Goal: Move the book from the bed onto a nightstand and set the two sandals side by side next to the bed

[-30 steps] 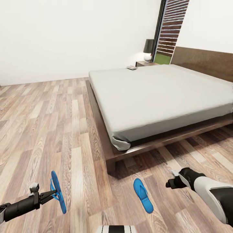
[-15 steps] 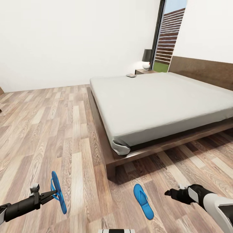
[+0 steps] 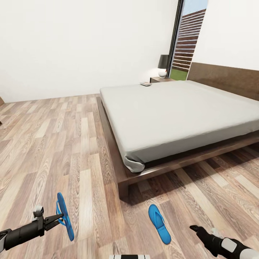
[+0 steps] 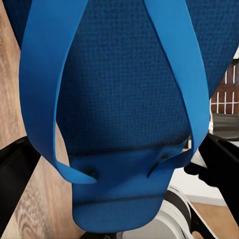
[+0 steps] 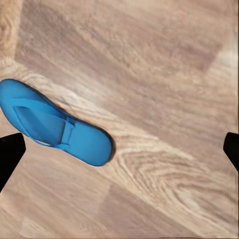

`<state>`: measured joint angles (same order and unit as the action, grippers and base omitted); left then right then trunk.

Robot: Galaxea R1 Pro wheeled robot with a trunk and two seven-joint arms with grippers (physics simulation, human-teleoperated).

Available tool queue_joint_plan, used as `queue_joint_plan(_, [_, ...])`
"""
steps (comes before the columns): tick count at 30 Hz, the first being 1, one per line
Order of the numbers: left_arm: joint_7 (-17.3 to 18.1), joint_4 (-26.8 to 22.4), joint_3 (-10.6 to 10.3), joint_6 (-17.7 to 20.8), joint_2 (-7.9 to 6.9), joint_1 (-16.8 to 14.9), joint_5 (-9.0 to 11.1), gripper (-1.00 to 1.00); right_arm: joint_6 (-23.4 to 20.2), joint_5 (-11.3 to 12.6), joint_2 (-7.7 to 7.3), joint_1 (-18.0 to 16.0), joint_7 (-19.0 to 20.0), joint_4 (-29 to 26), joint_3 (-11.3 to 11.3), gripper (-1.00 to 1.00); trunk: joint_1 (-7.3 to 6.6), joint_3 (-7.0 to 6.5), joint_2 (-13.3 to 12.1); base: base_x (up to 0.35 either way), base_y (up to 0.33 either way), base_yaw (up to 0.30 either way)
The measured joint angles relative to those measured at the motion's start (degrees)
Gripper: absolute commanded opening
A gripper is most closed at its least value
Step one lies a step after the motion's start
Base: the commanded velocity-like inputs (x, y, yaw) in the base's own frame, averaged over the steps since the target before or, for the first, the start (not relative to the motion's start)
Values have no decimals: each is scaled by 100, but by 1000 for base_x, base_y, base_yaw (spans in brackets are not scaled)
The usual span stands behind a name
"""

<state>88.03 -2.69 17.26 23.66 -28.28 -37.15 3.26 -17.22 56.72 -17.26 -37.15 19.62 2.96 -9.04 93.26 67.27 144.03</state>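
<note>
The left arm reaches in low over the wood floor point(image 3: 54, 151), its forearm nearly level and pointing toward the foot of the bed. The left gripper point(image 3: 59, 218) is clamped on a blue sandal point(image 3: 65, 216), holding it on edge above the floor; in the left wrist view the sandal's strap point(image 4: 37, 94) sits between the dark fingers point(image 4: 15, 169). The right arm comes in low, well right of the bed's foot corner. The right gripper point(image 3: 194, 228) hangs over the floor with its fingertips point(image 5: 10, 149) spread wide apart, holding nothing.

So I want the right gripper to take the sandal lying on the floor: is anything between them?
Nothing visible: only bare wood floor lies between the open right gripper and the sandal.
</note>
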Motion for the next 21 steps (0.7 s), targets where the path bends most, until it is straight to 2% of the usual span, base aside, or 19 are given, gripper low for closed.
queue_joint_plan(5, [6, 59, -1, -6, -2, 3, 0, -100, 152, 202, -38, 255, 3, 0, 6, 100, 0, 0, 0, 0, 0, 0])
queue_joint_plan(13, [18, 81, 2, -13, -5, 8, 3, -100, 588, 249, -73, 450, 52, 1, 8, 100, 0, 0, 0, 0, 0, 0])
queue_joint_plan(21, [26, 83, 4, -12, 5, 9, 16, -100, 702, 252, -75, 511, 75, 0, 3, 100, 0, 0, 0, 0, 0, 0])
